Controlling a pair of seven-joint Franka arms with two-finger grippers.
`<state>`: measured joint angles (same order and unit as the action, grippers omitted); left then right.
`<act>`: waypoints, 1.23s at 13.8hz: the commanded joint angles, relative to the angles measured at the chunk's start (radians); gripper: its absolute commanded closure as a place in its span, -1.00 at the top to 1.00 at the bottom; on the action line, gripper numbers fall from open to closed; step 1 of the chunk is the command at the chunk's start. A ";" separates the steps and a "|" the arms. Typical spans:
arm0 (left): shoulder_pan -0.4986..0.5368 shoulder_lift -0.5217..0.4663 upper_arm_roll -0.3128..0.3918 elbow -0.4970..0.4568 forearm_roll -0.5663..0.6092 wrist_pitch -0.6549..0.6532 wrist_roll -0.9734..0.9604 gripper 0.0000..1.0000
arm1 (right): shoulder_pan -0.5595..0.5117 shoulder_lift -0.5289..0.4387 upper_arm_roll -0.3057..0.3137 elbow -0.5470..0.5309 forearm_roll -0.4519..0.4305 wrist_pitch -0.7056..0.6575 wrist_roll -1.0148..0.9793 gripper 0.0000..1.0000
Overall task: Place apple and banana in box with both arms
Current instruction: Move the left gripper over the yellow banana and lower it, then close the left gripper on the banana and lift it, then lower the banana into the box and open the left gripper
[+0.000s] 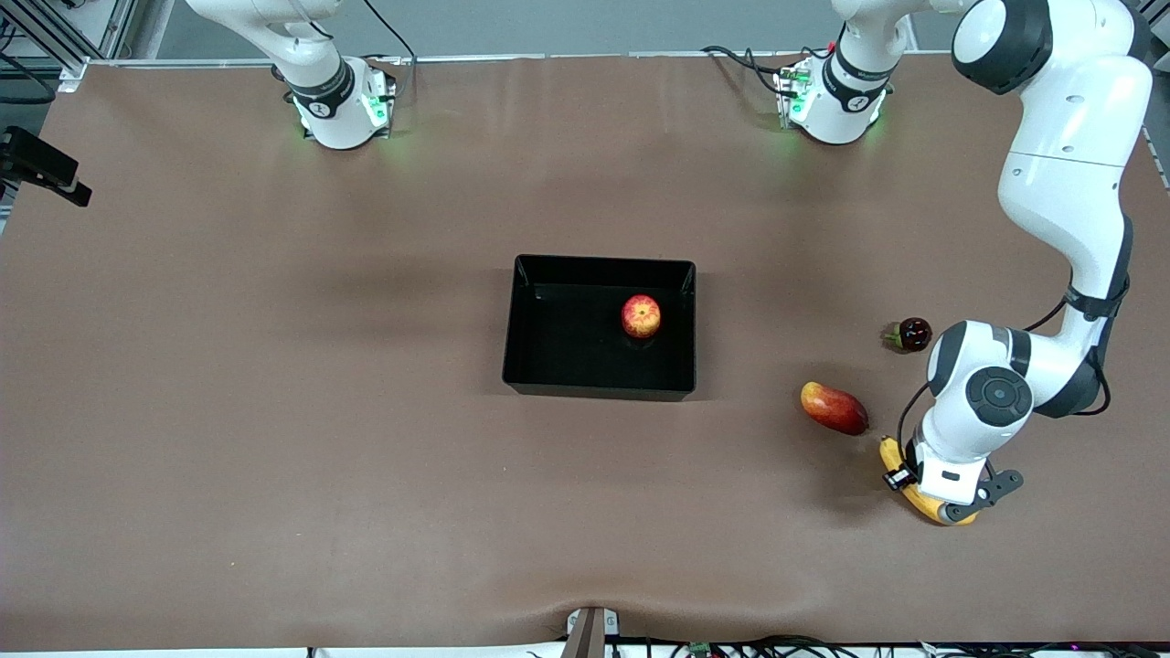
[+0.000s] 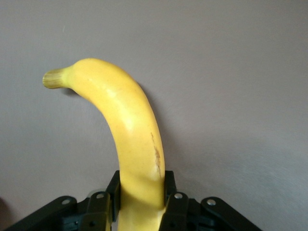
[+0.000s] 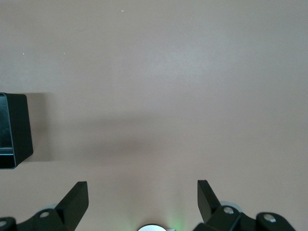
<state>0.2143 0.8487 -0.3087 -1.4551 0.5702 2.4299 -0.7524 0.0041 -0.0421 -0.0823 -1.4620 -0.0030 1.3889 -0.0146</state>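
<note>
The apple (image 1: 641, 316), red with yellow streaks, sits inside the black box (image 1: 599, 391) at the table's middle. The yellow banana (image 1: 891, 452) lies on the table toward the left arm's end, nearer the front camera than the box. My left gripper (image 1: 946, 498) is down over it, and part of the fruit is hidden under the hand. In the left wrist view the left gripper (image 2: 142, 185) is shut on the banana (image 2: 130, 125), whose stem end curves away. My right gripper (image 3: 142, 188) is open with nothing in it over bare table, a corner of the box (image 3: 17, 130) beside it.
A red-yellow mango (image 1: 834, 408) lies close beside the banana, toward the box. A small dark red round fruit (image 1: 912, 334) rests farther from the front camera, next to the left arm's wrist. A black device (image 1: 41, 166) juts in at the right arm's end.
</note>
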 commanded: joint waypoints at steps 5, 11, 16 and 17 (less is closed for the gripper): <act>-0.006 -0.160 -0.245 0.015 -0.001 -0.246 0.091 -1.00 | -0.010 0.010 0.007 0.023 -0.018 -0.018 -0.010 1.00; -0.022 -0.221 -0.504 0.021 -0.007 -0.367 0.071 -1.00 | -0.012 0.010 0.007 0.023 -0.018 -0.018 -0.010 1.00; -0.280 -0.194 -0.509 0.025 0.013 -0.367 -0.193 -1.00 | -0.013 0.010 0.006 0.023 -0.018 -0.018 -0.010 1.00; -0.327 -0.191 -0.500 0.025 0.013 -0.367 -0.262 -1.00 | -0.012 0.010 0.006 0.023 -0.018 -0.018 -0.010 1.00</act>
<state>-0.0462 0.6405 -0.8243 -1.4506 0.5643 2.0776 -0.9236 0.0037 -0.0421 -0.0860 -1.4617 -0.0032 1.3880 -0.0146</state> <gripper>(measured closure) 0.621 0.000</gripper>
